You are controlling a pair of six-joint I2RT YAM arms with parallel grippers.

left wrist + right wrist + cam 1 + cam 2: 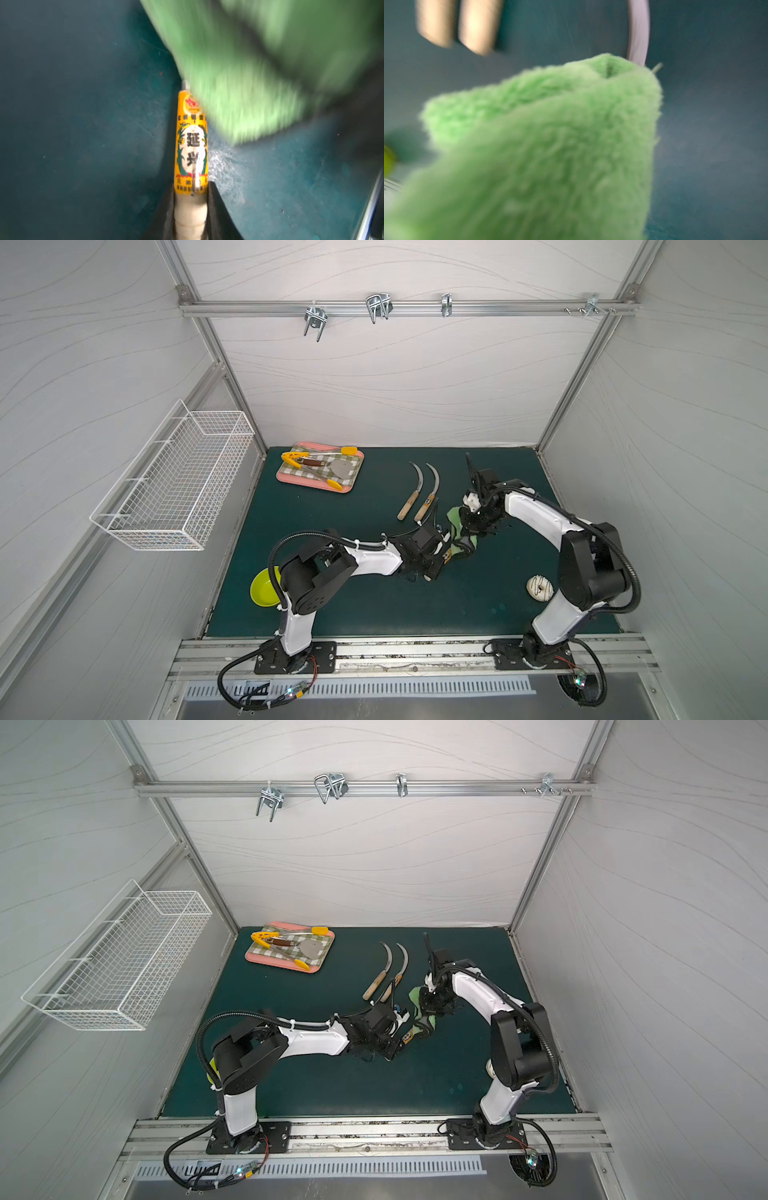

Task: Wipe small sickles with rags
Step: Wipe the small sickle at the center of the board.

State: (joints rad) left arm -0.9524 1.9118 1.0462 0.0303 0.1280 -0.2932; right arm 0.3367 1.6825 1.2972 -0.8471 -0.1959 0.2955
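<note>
Left hand [191, 194] is clamped narrow on the light wooden handle of a small curved-bladed sickle [191, 145] with a yellow-orange label. Right hand [473, 519] is closed on a fluffy light-green microfibre rag [550, 135], which is draped over that sickle's thin grey blade just past the label. A plain-handled sickle [408, 504] and a labelled sickle [425, 508] lie side by side on the dark green desk [374, 601], near both hands.

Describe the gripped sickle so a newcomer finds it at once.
Look at the centre of the green mat. The sickle is clamped by its orange-labelled handle in the left tool, blade hidden behind the green rag. The other two sickles lie loose farther back.
</note>
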